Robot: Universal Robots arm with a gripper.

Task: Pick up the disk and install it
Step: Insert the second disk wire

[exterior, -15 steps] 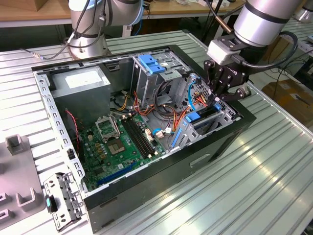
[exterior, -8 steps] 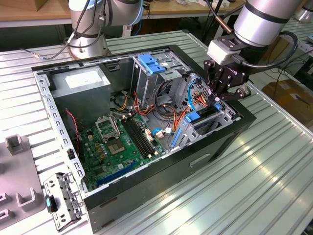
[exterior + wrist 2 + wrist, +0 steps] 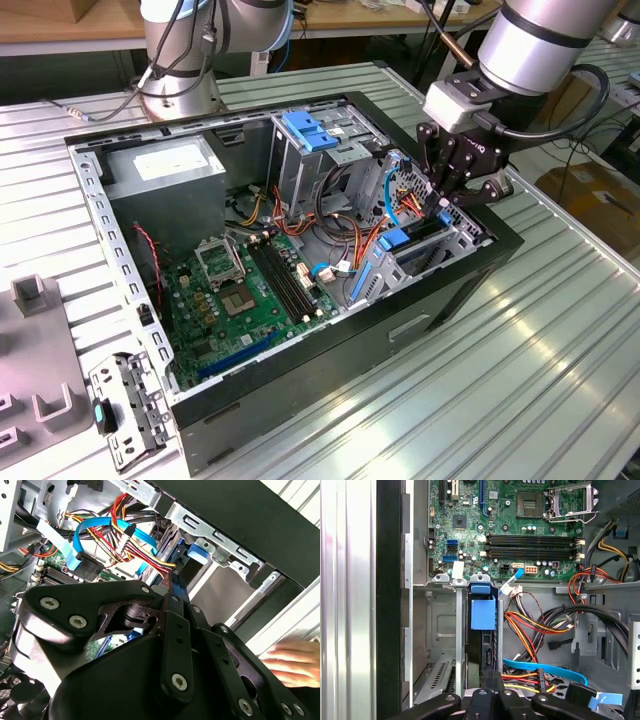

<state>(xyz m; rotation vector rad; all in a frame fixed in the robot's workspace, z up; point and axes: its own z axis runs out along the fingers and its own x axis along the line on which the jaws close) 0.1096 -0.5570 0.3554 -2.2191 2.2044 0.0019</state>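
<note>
1. The gripper [image 3: 452, 190] fingers [image 3: 172, 592] are seen shut and empty near the back edge of the disk [image 3: 482, 630], which stands on edge, upright.
2. The disk is found partway slid into the small drive bay [image 3: 442, 630] at the case's corner on the exterior view's right, its blue carrier tab [image 3: 394, 239] facing toward the motherboard. How far in it sits can't be told exactly.
3. Just beside the bay, a tangle of red, yellow and orange wires [image 3: 530, 622] is seen, with a flat light-blue cable [image 3: 92, 527] looped near the fingers.
4. Further out, the green motherboard [image 3: 250, 290] is laid flat in the open black case [image 3: 300, 390], with the tall grey cage and its blue latch plate [image 3: 305, 130] behind it.
5. A person's hand [image 3: 295, 665], blurred, is caught outside the case in the second wrist view.
6. The whole case is set on a ribbed metal table [image 3: 500, 400].
</note>
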